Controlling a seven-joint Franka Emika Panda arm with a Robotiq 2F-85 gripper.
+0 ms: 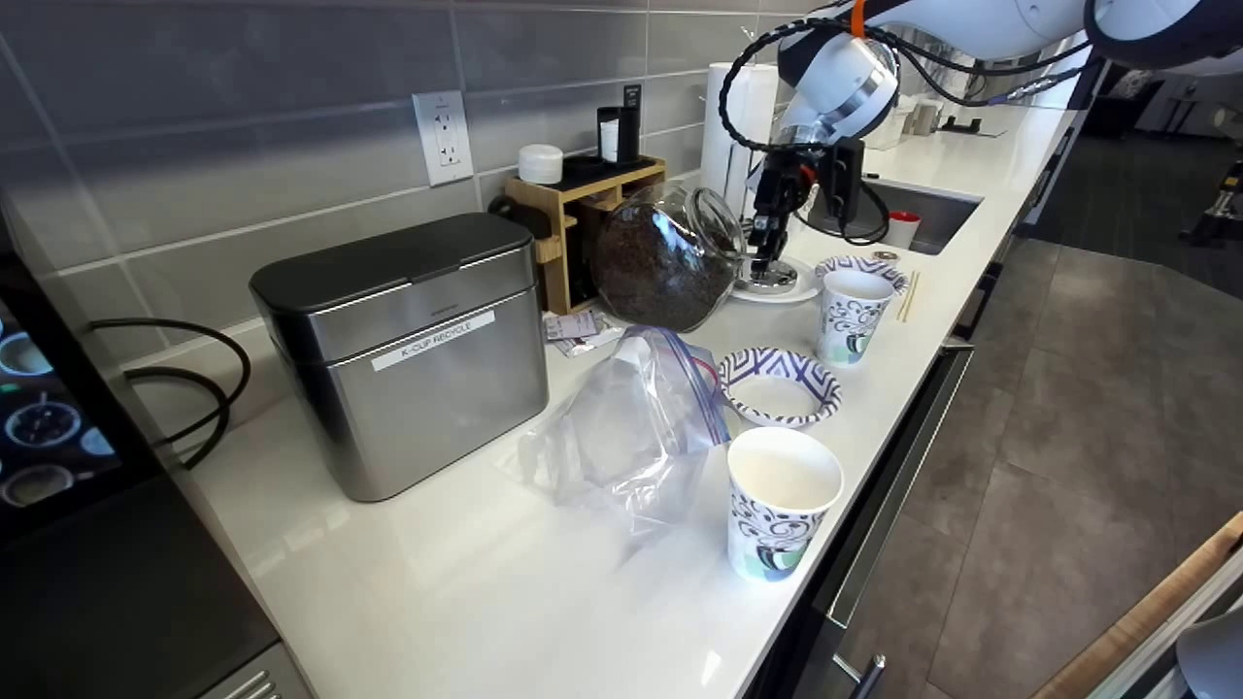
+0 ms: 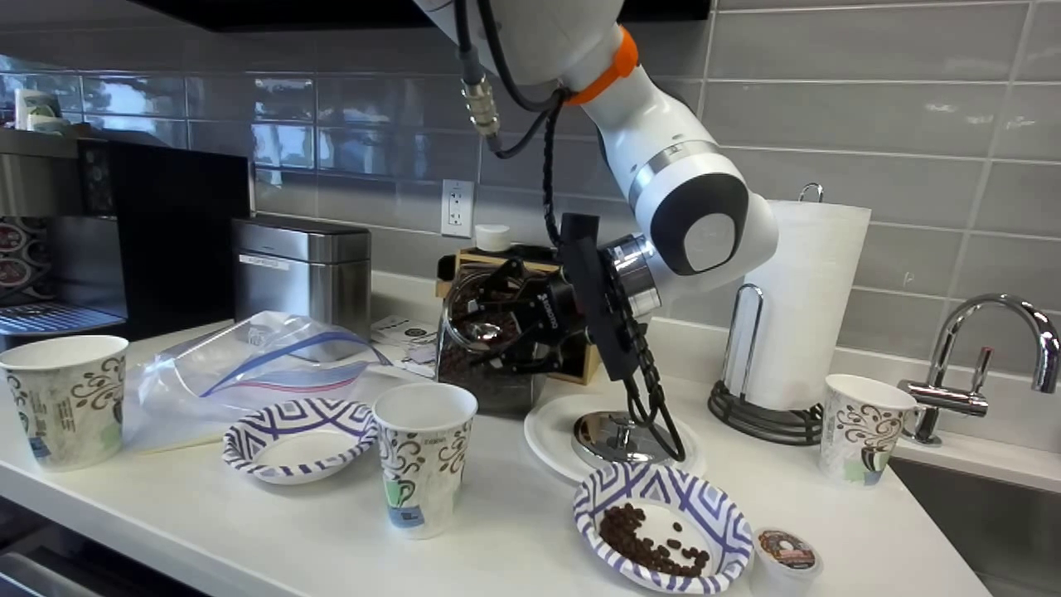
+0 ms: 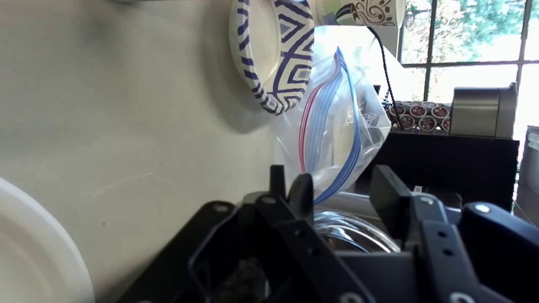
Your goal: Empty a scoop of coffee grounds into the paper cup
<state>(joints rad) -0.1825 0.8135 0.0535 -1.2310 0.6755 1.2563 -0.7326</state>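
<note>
The paper cup point(image 2: 425, 460) stood toward the counter's point(image 2: 282, 539) front edge from the gripper point(image 2: 479, 334), whose spread jaws apparently held nothing.

Silver boxy metal bin point(image 1: 437, 374) at 9 o'clock in an exterior view looked satin; tall white paper cup point(image 1: 772, 529), matt; clear round glass jar point(image 1: 655, 262), glossy.

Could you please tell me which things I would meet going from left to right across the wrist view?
White plate → blue-patterned bowl → paper cup, cut off by the top edge → red round pods → gray boxy casing.
</note>
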